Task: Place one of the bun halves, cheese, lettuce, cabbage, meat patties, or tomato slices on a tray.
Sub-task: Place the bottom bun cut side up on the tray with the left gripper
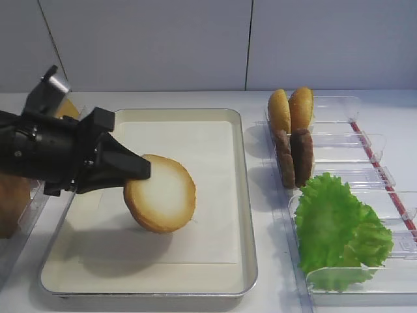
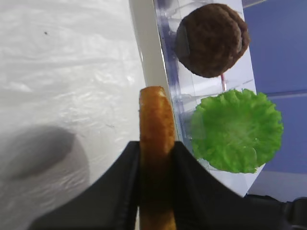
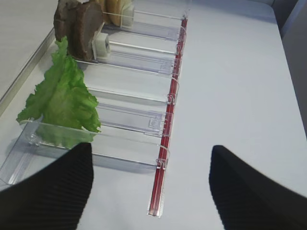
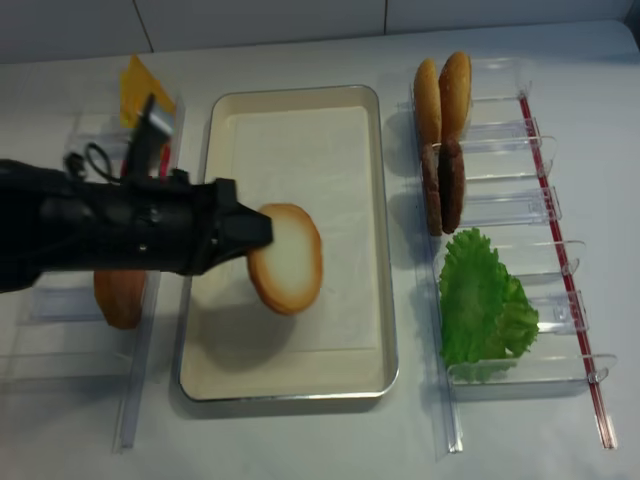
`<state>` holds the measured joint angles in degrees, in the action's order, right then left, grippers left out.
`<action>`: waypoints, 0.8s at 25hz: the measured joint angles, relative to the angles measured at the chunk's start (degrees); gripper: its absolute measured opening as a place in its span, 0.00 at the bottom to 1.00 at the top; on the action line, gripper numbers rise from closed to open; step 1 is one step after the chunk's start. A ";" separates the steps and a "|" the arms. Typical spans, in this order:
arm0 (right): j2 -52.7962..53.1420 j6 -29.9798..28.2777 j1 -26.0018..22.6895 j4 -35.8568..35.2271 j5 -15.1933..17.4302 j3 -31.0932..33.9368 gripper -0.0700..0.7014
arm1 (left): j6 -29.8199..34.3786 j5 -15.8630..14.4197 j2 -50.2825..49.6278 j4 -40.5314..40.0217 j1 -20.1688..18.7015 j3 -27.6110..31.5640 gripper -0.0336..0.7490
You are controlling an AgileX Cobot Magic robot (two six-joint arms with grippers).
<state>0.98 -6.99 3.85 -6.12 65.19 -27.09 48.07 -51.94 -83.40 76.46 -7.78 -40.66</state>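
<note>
Left claw (image 1: 140,171) is pinching one of the bun halves (image 1: 161,193) by its edge, fingers pressed against both faces, which you can see really well in the left wrist view where the golden rim sticks up between the two black fingers (image 2: 122,191). That bun half hangs tilted, pale cut face toward the camera, over the tray (image 1: 241,195), roughly mid-tray and a bit toward the left side. Its shadow falls on the white liner below, so it looks lifted off the paper, though I can't tell if the lower edge touches.

Right claw (image 3: 151,189) is spread wide, hovering over the worktop (image 3: 240,96) just beside the clear divided holder (image 3: 144,120), nothing between its fingers.

In that holder on the right: the lettuce (image 1: 339,228) stands in the near compartments, the meat patties (image 1: 293,156) stand upright on edge side by side behind it, and two golden-orange buns (image 1: 290,109) stand at the far end.

Over on the left side there's the cheese (image 4: 143,85) at the far end of another clear holder, and a darker brown bun (image 4: 120,297) closer to the near end, partly hidden by the arm.
</note>
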 joint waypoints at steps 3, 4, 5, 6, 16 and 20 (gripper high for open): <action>0.00 0.00 0.00 0.00 0.00 0.00 0.76 | 2.33 1.01 -2.91 2.02 -2.40 0.00 0.23; 0.00 0.00 0.00 0.00 0.00 0.00 0.76 | 2.81 1.97 -3.57 2.38 -2.70 0.00 0.23; 0.00 0.00 0.00 0.00 0.00 0.00 0.76 | 2.88 2.93 -4.27 2.39 -3.01 0.00 0.23; 0.00 -0.14 0.00 0.00 0.00 0.00 0.76 | 3.03 3.57 -4.87 2.39 -3.10 0.00 0.23; 0.00 -0.14 0.00 0.00 0.00 0.00 0.76 | 3.16 8.93 -6.10 2.53 -3.10 0.00 0.23; 0.00 -0.14 0.00 0.00 0.00 0.00 0.76 | 3.16 9.90 -6.10 2.32 -3.10 0.00 0.23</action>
<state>0.98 -7.13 3.85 -6.12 65.19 -27.09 51.23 -42.04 -89.50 78.79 -10.88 -40.66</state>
